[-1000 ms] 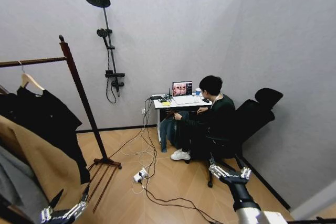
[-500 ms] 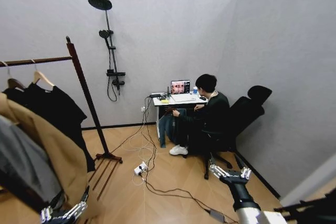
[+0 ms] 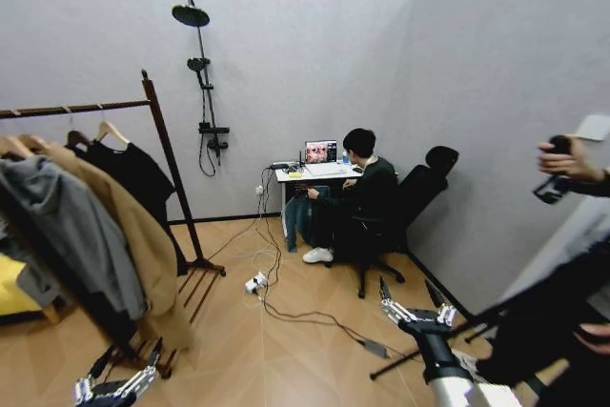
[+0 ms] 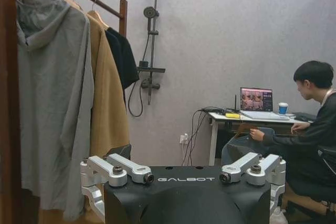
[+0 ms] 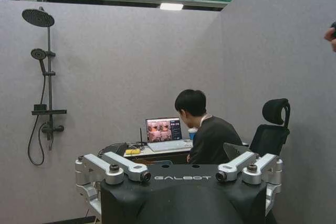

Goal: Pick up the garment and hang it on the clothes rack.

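The garment (image 3: 138,171) hangs on the clothes rack (image 3: 170,154) at ten o'clock, beside a tan coat (image 3: 133,235) and grey hoodie (image 3: 71,226). Left gripper (image 3: 116,385) and right gripper (image 3: 417,312), jaws wide, hold nothing.

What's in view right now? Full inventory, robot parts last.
garment: 1, black, on a pale hanger at the bar's far end
tan coat: 1, tan, hanging next to the garment
grey hoodie: 1, grey, hanging nearest the robot
clothes rack: 1, dark reddish-brown, robot's left
shower set: 1, black, back wall
desk: 1, white, at the back wall, laptop on it
office chair: 1, black, beside the desk
cables: several, dark, across the wooden floor
left pincer: 1, silver, open, low beside the rack
right pincer: 1, silver, open, low over the floor
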Robot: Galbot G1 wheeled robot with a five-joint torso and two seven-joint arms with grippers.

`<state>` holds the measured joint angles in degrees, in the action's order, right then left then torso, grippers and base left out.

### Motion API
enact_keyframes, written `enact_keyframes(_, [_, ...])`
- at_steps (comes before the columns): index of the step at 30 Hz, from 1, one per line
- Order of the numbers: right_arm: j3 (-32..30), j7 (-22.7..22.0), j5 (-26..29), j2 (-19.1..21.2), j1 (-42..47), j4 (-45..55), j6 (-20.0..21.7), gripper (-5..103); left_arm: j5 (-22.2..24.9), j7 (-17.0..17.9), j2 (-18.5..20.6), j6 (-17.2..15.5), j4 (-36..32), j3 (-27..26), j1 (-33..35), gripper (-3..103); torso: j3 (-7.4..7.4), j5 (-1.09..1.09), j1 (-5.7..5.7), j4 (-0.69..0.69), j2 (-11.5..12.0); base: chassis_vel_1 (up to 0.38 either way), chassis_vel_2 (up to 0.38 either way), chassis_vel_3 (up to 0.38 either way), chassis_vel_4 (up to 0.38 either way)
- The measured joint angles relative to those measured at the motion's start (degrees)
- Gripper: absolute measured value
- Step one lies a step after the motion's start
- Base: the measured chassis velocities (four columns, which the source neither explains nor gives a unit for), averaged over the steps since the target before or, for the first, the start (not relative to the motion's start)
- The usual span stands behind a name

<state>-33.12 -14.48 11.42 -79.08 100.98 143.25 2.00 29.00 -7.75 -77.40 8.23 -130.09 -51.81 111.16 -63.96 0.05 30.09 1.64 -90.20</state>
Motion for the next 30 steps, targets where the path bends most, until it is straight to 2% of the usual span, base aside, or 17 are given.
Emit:
enact_keyframes(1, [0.00, 0.00, 0.00, 0.00, 0.01, -0.01, 0.00, 100, 0.00, -0.01, 0.00, 0.00, 0.00, 0.00, 0.00, 100, -0.01, 0.01, 0.01, 0.00, 0.01, 0.365, -0.332, -0.342, 0.367])
enact_keyframes(2, [0.01, 0.00, 0.00, 0.00, -0.01, 0.00, 0.00, 100, 0.00, 0.00, 0.00, 0.00, 0.01, 0.00, 0.00, 100, -0.02, -0.11, 0.04, -0.01, 0.02, 0.367, -0.400, -0.342, 0.380])
enact_keyframes(6, [0.00, 0.00, 0.00, 0.00, 0.01, 0.00, 0.00, 100, 0.00, 0.00, 0.00, 0.00, 0.00, 0.00, 0.01, 100, -0.02, 0.01, 0.03, 0.00, 0.01, 0.356, -0.357, -0.355, 0.348])
enact_keyframes(7, [0.00, 0.00, 0.00, 0.00, 0.01, 0.00, 0.00, 100, 0.00, 0.00, 0.00, 0.00, 0.00, 0.00, 0.01, 100, -0.02, 0.01, 0.03, 0.00, 0.01, 0.357, -0.313, -0.373, 0.317])
enact_keyframes(8, [0.00, 0.00, 0.00, 0.00, 0.01, 0.01, 0.00, 100, 0.00, 0.01, 0.00, 0.00, 0.01, 0.00, 0.00, 100, -0.01, -0.13, 0.02, 0.00, 0.01, 0.279, -0.345, -0.300, 0.287])
enact_keyframes(9, [0.01, 0.00, 0.00, 0.00, 0.01, 0.00, 0.00, 100, 0.00, 0.02, 0.00, 0.00, 0.00, -0.01, 0.00, 100, 0.00, -0.03, 0.00, 0.00, -0.01, 0.279, -0.226, -0.214, 0.287])
enact_keyframes(11, [0.00, 0.00, 0.00, 0.00, 0.02, 0.00, 0.00, 100, 0.00, 0.01, 0.00, 0.00, 0.01, 0.00, 0.01, 100, 0.01, -0.05, -0.02, -0.01, -0.03, 0.250, -0.226, -0.204, 0.230])
enact_keyframes(13, [0.01, 0.00, 0.00, 0.00, 0.02, 0.00, 0.00, 100, 0.00, 0.02, 0.00, 0.00, 0.01, -0.01, 0.01, 100, 0.00, -0.03, -0.02, -0.03, -0.03, 0.047, -0.052, -0.194, 0.143])
enact_keyframes(14, [0.01, 0.00, 0.00, 0.00, 0.02, 0.00, 0.00, 100, 0.00, 0.02, 0.00, 0.00, 0.01, 0.00, 0.01, 100, 0.00, -0.11, -0.01, -0.01, -0.01, 0.017, -0.015, -0.125, 0.143])
enact_keyframes(16, [0.00, 0.00, 0.00, 0.00, 0.02, 0.00, 0.00, 100, 0.00, 0.01, 0.00, 0.00, 0.00, 0.00, 0.00, 100, -0.01, -0.03, 0.00, 0.01, -0.01, 0.000, 0.000, 0.000, 0.000])
enact_keyframes(30, [0.01, 0.00, 0.00, 0.00, -0.02, -0.01, 0.00, 100, 0.00, 0.01, 0.00, 0.00, 0.00, 0.00, 0.00, 100, -0.03, -0.06, 0.07, 0.00, 0.03, -0.010, -0.009, 0.022, 0.008])
